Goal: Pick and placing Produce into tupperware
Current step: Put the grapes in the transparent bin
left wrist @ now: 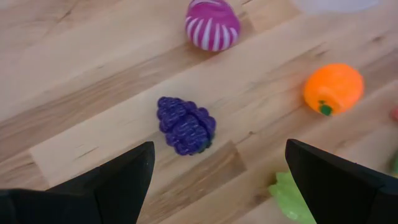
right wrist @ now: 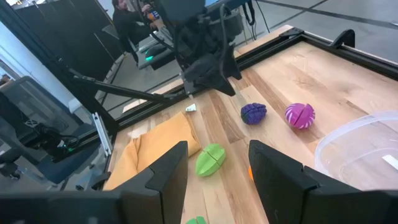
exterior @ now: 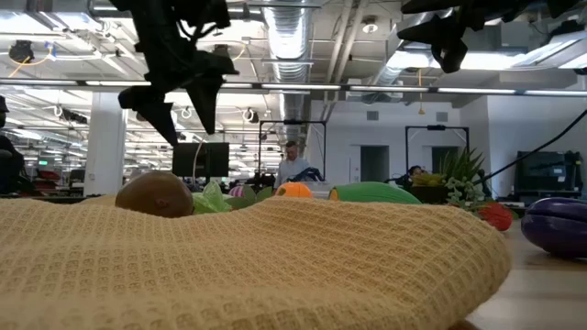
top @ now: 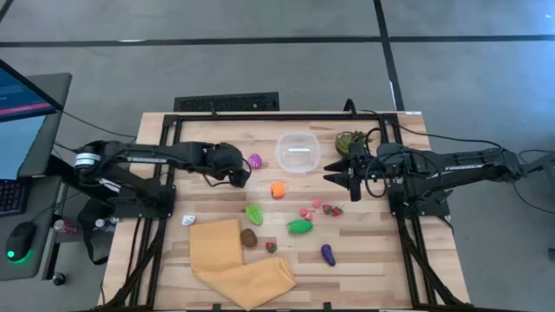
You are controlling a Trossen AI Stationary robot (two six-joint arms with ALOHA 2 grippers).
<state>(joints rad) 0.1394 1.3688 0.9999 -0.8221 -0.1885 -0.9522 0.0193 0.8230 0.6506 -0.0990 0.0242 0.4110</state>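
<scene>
My left gripper [left wrist: 217, 180] [top: 235, 174] is open and hovers above a purple grape piece [left wrist: 185, 124] that lies on the table; the fingers stand apart from it. A magenta striped piece [left wrist: 212, 25] [top: 255, 160] and an orange piece [left wrist: 333, 87] [top: 277, 189] lie close by. The clear round tupperware [top: 297, 152] [right wrist: 360, 149] stands upright between the arms. My right gripper [right wrist: 217, 174] [top: 351, 179] is open and empty, to the tub's right. Green pieces [top: 254, 213] [top: 300, 226], a brown one [top: 249, 237], red ones [top: 308, 211] and a purple eggplant [top: 328, 254] rest toward the near side.
A folded yellow waffle cloth [top: 234, 260] lies at the near edge, filling the foreground of the low view [exterior: 257, 266]. A potted green plant [top: 351, 140] stands just behind my right gripper. A black frame [top: 260, 115] borders the table's far and side edges.
</scene>
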